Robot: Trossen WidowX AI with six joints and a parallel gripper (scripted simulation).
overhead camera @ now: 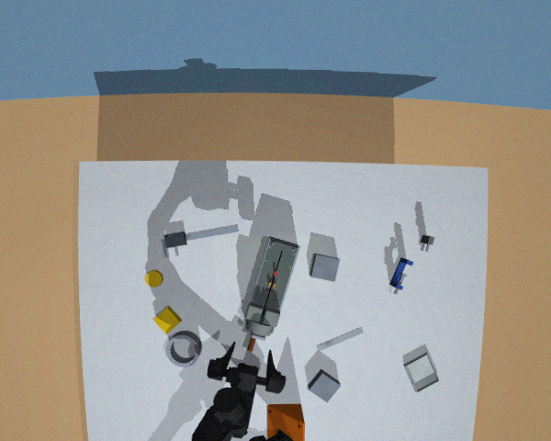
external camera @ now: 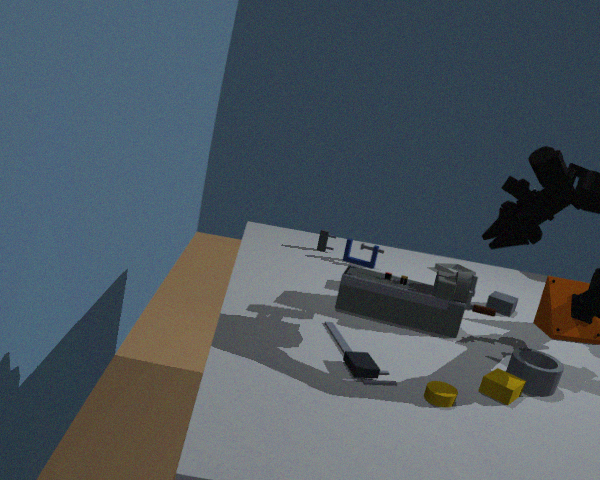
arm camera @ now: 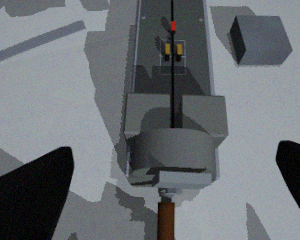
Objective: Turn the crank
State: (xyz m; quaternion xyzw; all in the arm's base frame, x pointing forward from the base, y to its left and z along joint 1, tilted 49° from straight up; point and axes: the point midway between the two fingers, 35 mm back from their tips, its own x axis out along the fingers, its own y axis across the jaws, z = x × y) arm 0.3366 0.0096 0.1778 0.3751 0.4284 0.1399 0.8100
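The grey machine (overhead camera: pixel 285 258) (external camera: pixel 393 304) (arm camera: pixel 195 75) is a long box with a dark slot along its top and a housing at the near end. The red pointer (overhead camera: pixel 275 273) (external camera: pixel 388 275) (arm camera: pixel 173 26) stands in the slot, farther from the housing than the two brass zero marks (overhead camera: pixel 271 285) (external camera: pixel 403 280) (arm camera: pixel 173 49), so it is not level with them. The crank's brown handle (overhead camera: pixel 251 344) (external camera: pixel 484 310) (arm camera: pixel 166 220) sticks out at the housing end. My gripper (overhead camera: pixel 252 348) (external camera: pixel 486 241) (arm camera: pixel 177 154) is open and empty, above the handle, which shows between the fingers in the wrist view.
Grey blocks (overhead camera: pixel 324 266) (overhead camera: pixel 323 385) and a flat bar (overhead camera: pixel 340 338) lie right of the machine. A grey ring (external camera: pixel 535 372), yellow block (external camera: pixel 502 386), yellow disc (external camera: pixel 440 394) and dark block with a bar (external camera: pixel 361 364) lie left. A blue clamp (overhead camera: pixel 399 274) and an open box (overhead camera: pixel 421 371) are far right.
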